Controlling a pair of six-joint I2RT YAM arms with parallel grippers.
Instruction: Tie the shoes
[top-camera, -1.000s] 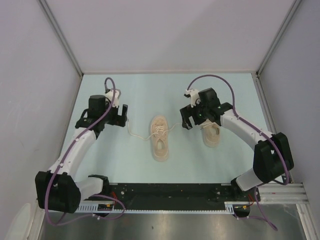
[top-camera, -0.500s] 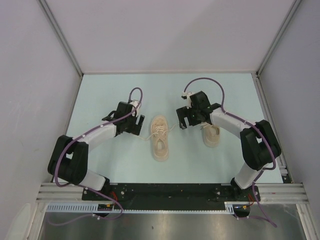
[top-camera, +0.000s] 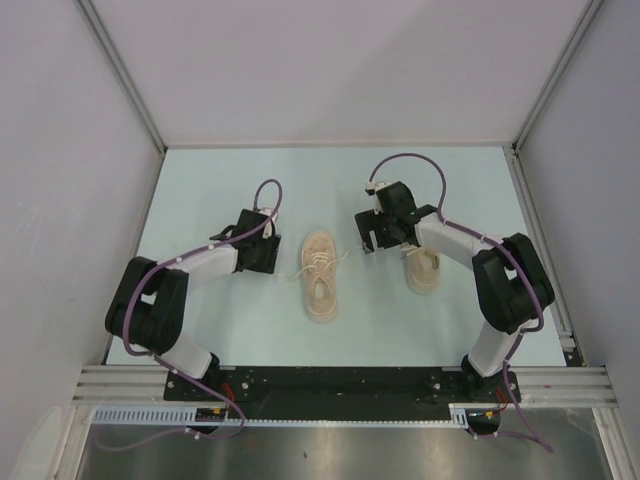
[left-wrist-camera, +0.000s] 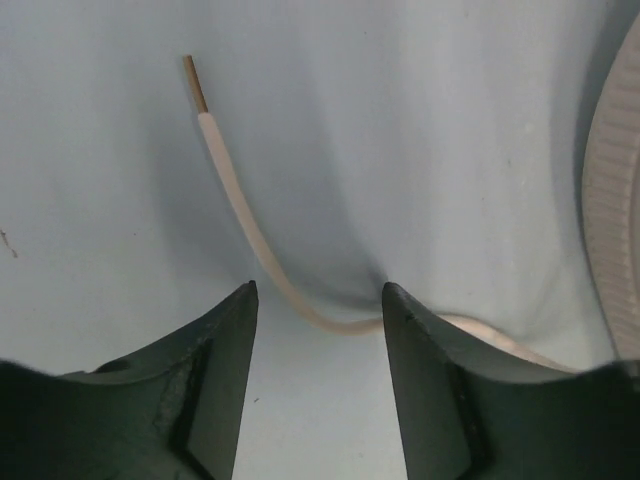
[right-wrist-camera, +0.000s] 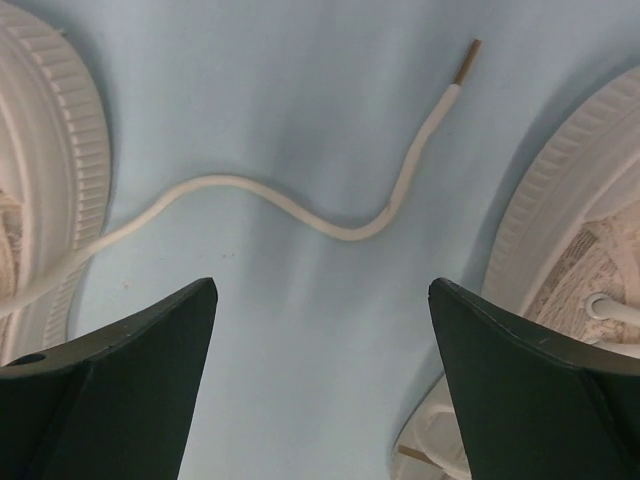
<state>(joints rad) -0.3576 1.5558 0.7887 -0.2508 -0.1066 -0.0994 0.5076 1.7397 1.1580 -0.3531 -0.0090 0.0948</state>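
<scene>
On my left gripper (left-wrist-camera: 318, 300) the jaws stand apart astride a lace (left-wrist-camera: 240, 190), its lower-right stretch hidden behind one finger. My right gripper (right-wrist-camera: 325, 290) gapes wide, the shoes (right-wrist-camera: 60, 150) cropped at both frame edges.

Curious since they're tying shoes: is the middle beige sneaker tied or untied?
Untied. The beige low-top sneaker has one thin off-white lace end lying loose on the pale blue table, the other lace end likewise.
</scene>
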